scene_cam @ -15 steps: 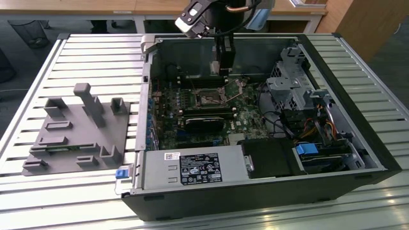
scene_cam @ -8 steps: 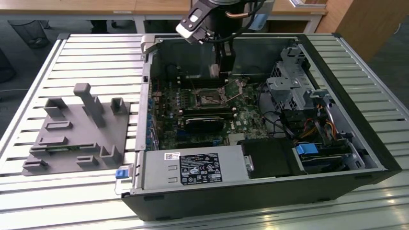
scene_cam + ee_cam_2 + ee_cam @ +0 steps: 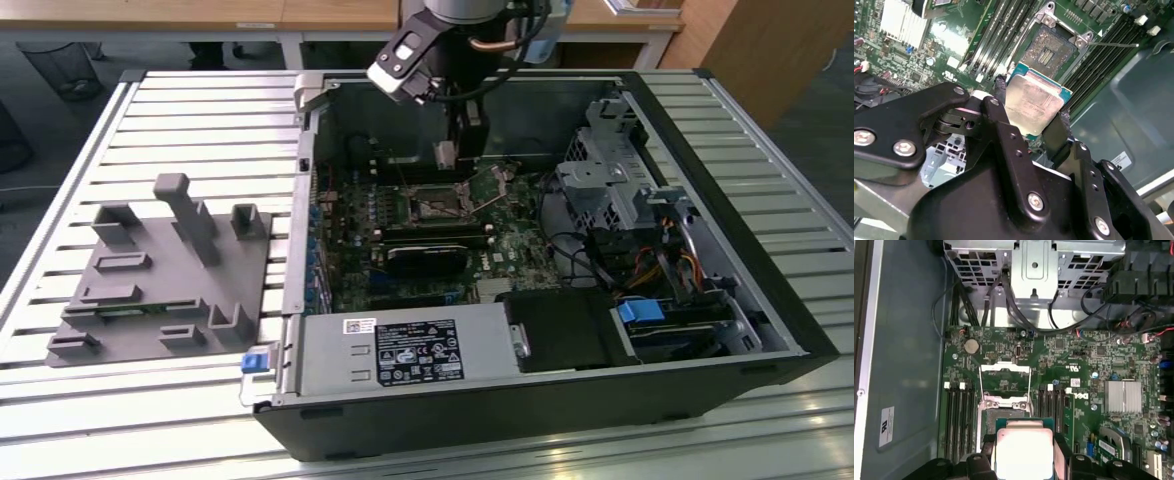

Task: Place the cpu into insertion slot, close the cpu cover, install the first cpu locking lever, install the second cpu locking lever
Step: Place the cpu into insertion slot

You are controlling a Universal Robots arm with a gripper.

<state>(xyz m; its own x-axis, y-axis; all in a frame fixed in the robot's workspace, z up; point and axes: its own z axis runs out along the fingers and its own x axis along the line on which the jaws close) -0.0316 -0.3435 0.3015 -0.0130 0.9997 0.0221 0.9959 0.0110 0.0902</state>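
The black two-fingered gripper (image 3: pixel 1030 107) pinches the small flat square cpu with a pale silvery metal top (image 3: pixel 1035 97) by two opposite edges. It holds the chip in the air over the green motherboard (image 3: pixel 1094 360). Near it, not touching, lies the square dark insertion slot (image 3: pixel 1052 49), uncovered. In the first wrist view, the thin silver cpu cover (image 3: pixel 1004 370) is swung open beside the slot. All this sits inside an open black computer case (image 3: pixel 534 410).

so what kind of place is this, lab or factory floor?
Probably a robotics lab bench: an open desktop PC case lies on a slatted metal table, a grey parts fixture beside it, wooden desks behind. The gripper holds the cpu above the motherboard.
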